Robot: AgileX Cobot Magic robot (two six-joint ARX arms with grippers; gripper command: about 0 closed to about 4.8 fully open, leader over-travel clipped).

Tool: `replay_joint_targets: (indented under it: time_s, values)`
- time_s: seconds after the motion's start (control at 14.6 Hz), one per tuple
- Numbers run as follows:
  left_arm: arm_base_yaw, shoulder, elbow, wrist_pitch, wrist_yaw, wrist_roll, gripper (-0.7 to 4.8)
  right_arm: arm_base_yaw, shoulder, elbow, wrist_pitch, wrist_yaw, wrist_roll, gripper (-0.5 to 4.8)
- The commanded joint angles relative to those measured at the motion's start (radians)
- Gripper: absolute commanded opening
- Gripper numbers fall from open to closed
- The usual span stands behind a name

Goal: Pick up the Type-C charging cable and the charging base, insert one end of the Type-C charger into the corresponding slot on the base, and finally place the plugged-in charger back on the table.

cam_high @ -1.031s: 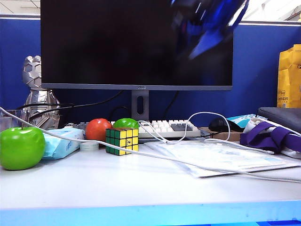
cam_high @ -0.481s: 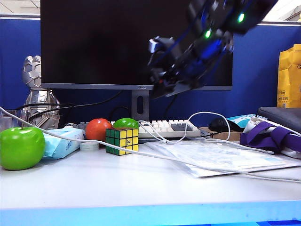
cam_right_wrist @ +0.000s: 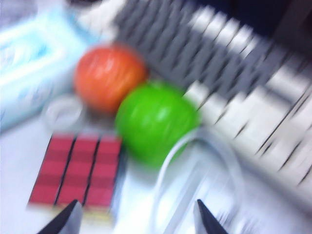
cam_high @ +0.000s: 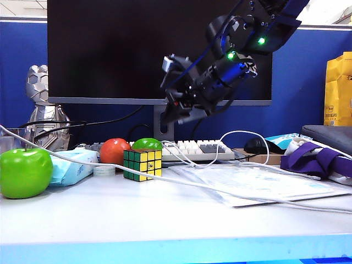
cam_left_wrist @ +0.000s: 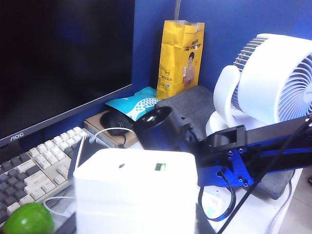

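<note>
The right gripper (cam_high: 168,113) hangs above the keyboard (cam_high: 193,149) before the monitor (cam_high: 159,49), jaws released and empty. The Type-C charging cable (cam_high: 181,184) lies across the bench (cam_high: 110,220), looping beside the puzzle cube (cam_right_wrist: 80,170). The left gripper grasps the charging base (cam_left_wrist: 134,187) in its jaws, aloft near the keyboard's end.

A dark blue partition wall (cam_high: 300,82) stood behind the large black monitor (cam_high: 126,49). The monitor was switched off. Above the partition, a pale ceiling (cam_high: 22,6) was visible. Below the monitor, the pale desk (cam_high: 137,220) had a light blue front edge.
</note>
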Motion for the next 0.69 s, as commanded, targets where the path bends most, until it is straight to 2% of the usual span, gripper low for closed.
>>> replay_joint_targets:
  time_s: [0.07, 0.55, 0.62, 0.69]
  values:
    - [0.000, -0.008, 0.005, 0.038, 0.005, 0.001, -0.05, 0.001, 0.016, 0.006, -0.045, -0.004, 0.003, 2.92]
    - [-0.001, -0.009, 0.005, 0.038, 0.013, -0.012, -0.05, 0.001, 0.093, 0.010, 0.009, 0.027, 0.034, 2.59]
    - [-0.001, -0.009, 0.005, 0.038, 0.013, -0.019, -0.05, 0.001, 0.098, 0.010, 0.024, 0.029, 0.034, 2.21]
    - [0.000, -0.009, 0.005, 0.038, 0.013, -0.019, -0.05, 0.001, 0.100, 0.010, 0.033, 0.036, 0.034, 1.62]
